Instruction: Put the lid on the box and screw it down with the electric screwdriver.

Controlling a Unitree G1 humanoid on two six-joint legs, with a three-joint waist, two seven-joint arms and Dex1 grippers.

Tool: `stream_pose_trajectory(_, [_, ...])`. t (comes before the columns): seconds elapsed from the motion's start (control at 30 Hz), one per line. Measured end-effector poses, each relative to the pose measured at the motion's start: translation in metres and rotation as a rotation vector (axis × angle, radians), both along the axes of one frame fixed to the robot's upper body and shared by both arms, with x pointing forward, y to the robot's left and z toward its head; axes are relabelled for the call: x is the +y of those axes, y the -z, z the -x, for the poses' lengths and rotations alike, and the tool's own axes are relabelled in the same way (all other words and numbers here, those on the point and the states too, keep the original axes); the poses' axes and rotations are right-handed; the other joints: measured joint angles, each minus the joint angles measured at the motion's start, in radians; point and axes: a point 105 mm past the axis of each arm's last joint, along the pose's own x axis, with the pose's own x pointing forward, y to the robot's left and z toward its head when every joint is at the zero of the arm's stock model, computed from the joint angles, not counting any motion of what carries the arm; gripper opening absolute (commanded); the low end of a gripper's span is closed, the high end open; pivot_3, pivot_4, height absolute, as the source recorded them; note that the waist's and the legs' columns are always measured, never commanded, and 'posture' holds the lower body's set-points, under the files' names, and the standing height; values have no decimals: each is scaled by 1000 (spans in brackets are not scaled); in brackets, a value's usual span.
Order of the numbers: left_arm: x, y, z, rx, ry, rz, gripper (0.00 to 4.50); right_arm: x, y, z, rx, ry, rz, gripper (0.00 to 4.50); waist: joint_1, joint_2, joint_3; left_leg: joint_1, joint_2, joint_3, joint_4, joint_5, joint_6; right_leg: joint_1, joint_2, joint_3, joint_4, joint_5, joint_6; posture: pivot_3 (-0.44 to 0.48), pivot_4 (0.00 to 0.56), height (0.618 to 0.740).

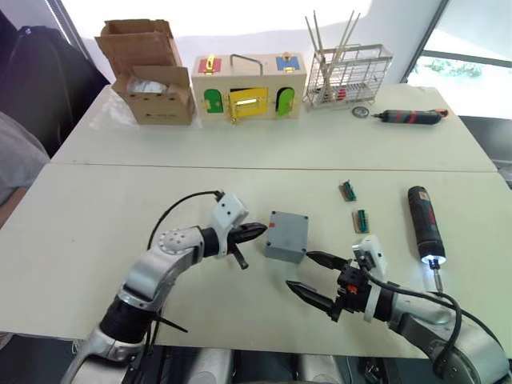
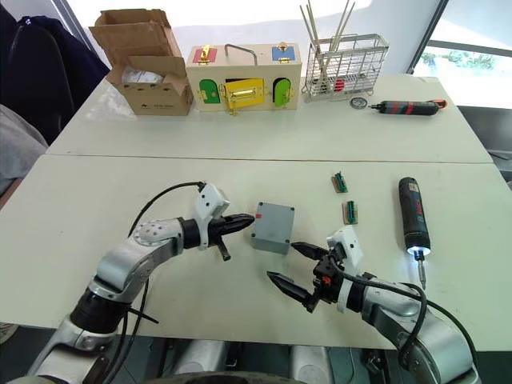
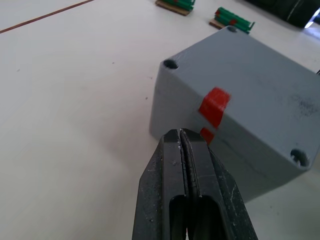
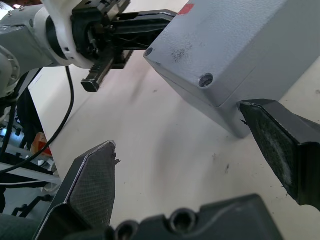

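Observation:
The grey box (image 1: pixel 286 242) stands near the middle of the near table, and the flat lid (image 3: pixel 250 75) sits on top of it with a seam showing between them. A red mark (image 3: pixel 215 105) crosses that seam on the side facing my left arm. My left gripper (image 1: pixel 258 230) is shut and empty, its tip touching that side at the red mark. My right gripper (image 1: pixel 298 270) is open just in front of the box's near right corner, with one fingertip (image 4: pixel 280 140) close to the box wall. The black electric screwdriver (image 1: pixel 425 224) lies to the right with its tip lit.
Two small green connector pieces (image 1: pixel 349 190) (image 1: pixel 362 220) lie between the box and the electric screwdriver. On the far table stand a cardboard box (image 1: pixel 152 80), a wooden box with coloured doors (image 1: pixel 248 84), a wire rack (image 1: pixel 348 72) and a red-and-black screwdriver (image 1: pixel 412 118).

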Motion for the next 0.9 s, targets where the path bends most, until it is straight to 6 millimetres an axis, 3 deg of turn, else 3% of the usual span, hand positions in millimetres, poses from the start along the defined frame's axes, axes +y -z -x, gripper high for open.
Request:
stream_pose_trajectory(0.4, [-20, -11, -23, -91, 40, -11, 0, 14, -6, 3, 20, -57, -20, 4485, 0, 0, 0, 0, 0, 0, 0, 0, 0, 0, 0, 0, 0, 0, 0, 0, 150, 731])
stream_pose_trajectory(0.5, [-12, -7, -28, -105, 0, -48, 0, 9, -7, 3, 18, -59, 12, 4485, 0, 0, 0, 0, 0, 0, 0, 0, 0, 0, 0, 0, 0, 0, 0, 0, 150, 731])
stream_pose_trajectory(0.6, [16, -9, -34, -126, -86, -111, 0, -9, -17, 1, -19, -61, 111, 4485, -3, -1, 1, 0, 0, 0, 0, 0, 0, 0, 1, -1, 0, 0, 0, 0, 150, 731])
stream_pose_trajectory(0.7, [34, -15, -25, -127, -101, -138, 0, -16, -25, -6, -63, -66, 137, 4485, -2, -1, 1, 0, 1, 0, -1, 0, 0, 0, 1, -1, 0, 0, 0, 0, 150, 731])
stream_pose_trajectory(0.9, [31, -1, 20, 19, 13, -114, 0, -34, -20, -26, -84, -52, 184, 4485, 1, -3, 1, 0, 0, 0, 0, 0, 0, 1, 0, -1, 0, 0, 0, 0, 150, 731])
